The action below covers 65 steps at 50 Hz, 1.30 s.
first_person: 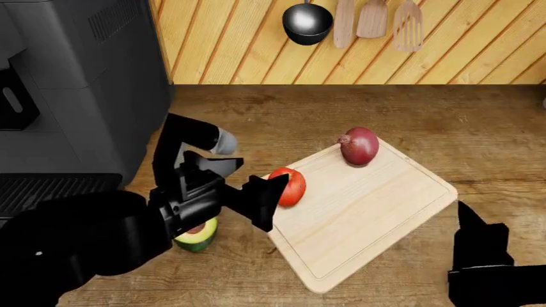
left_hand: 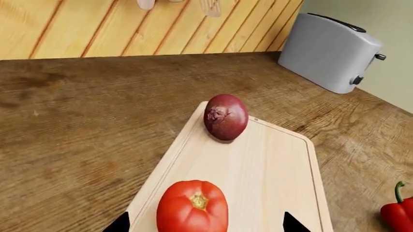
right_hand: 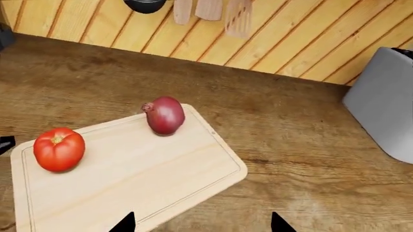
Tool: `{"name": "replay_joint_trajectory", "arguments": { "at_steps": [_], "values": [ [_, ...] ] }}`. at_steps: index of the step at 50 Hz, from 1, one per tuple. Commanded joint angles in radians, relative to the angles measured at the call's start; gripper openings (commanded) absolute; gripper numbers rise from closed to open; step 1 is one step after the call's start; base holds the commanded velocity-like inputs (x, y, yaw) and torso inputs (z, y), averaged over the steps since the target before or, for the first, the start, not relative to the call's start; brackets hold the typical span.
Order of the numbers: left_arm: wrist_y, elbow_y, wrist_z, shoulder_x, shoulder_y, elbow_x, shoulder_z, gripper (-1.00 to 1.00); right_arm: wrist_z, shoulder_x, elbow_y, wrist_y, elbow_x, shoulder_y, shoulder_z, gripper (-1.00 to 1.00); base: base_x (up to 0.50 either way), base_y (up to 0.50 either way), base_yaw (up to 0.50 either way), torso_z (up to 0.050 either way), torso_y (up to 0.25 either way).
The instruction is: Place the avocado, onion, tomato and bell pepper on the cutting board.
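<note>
Wood-grain table [first_person: 477, 121], plank wall behind with hung utensils. Cutting board [first_person: 375, 211] lies angled; onion [first_person: 359, 145] on its far corner, tomato [first_person: 290, 186] at its near-left edge. Left gripper [left_hand: 206, 223] fingers spread wide around the tomato, not touching. Avocado [first_person: 197, 235] off-board, left. Bell pepper [left_hand: 399, 211] off-board, right. Right gripper [right_hand: 201, 222] fingers apart, empty. Toaster [left_hand: 330, 50] far right.

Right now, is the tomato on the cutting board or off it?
On it. The tomato rests on the cutting board near one end, the onion at the other.
</note>
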Motion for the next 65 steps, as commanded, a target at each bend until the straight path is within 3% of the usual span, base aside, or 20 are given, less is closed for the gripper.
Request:
{"name": "replay_joint_trajectory", "arguments": {
  "at_steps": [1, 7, 9, 22, 36, 41, 48, 65],
  "values": [
    [0.012, -0.018, 0.026, 0.002, -0.001, 0.009, 0.006, 1.0, 0.009, 0.066, -0.038, -0.039, 0.015, -0.539, 0.498, 1.0, 0.0, 0.0, 0.0, 0.0, 0.0],
    [0.016, -0.016, 0.029, 0.002, 0.002, 0.012, 0.011, 1.0, 0.009, -0.021, -0.038, 0.076, -0.027, -1.414, 1.344, 1.0, 0.0, 0.0, 0.0, 0.0, 0.0],
    [0.015, -0.014, 0.027, 0.001, 0.003, 0.009, 0.011, 1.0, 0.009, -0.054, -0.038, 0.121, -0.016, -1.595, 1.508, 1.0, 0.0, 0.0, 0.0, 0.0, 0.0],
    [0.021, -0.019, 0.028, -0.002, 0.002, 0.006, 0.014, 1.0, 0.009, -0.235, -0.038, 0.291, -0.099, -1.927, 1.737, 1.0, 0.0, 0.0, 0.0, 0.0, 0.0],
    [0.03, -0.031, 0.036, -0.005, 0.004, 0.022, 0.023, 1.0, 0.009, -0.422, -0.038, 0.42, -0.193, -2.012, 1.751, 1.0, 0.0, 0.0, 0.0, 0.0, 0.0],
    [0.036, -0.045, 0.048, -0.002, 0.006, 0.037, 0.033, 1.0, 0.009, -0.396, -0.038, 0.409, -0.207, -2.024, 1.778, 1.0, 0.0, 0.0, 0.0, 0.0, 0.0],
    [0.04, -0.063, 0.058, 0.0, 0.002, 0.048, 0.04, 1.0, 0.009, -0.381, -0.038, 0.425, -0.165, -2.109, 1.937, 1.0, 0.0, 0.0, 0.0, 0.0, 0.0],
    [0.044, -0.088, 0.059, 0.011, -0.008, 0.068, 0.064, 1.0, 0.009, -0.445, -0.038, 0.419, -0.301, -2.038, 1.729, 1.0, 0.0, 0.0, 0.0, 0.0, 0.0]
  ]
}}
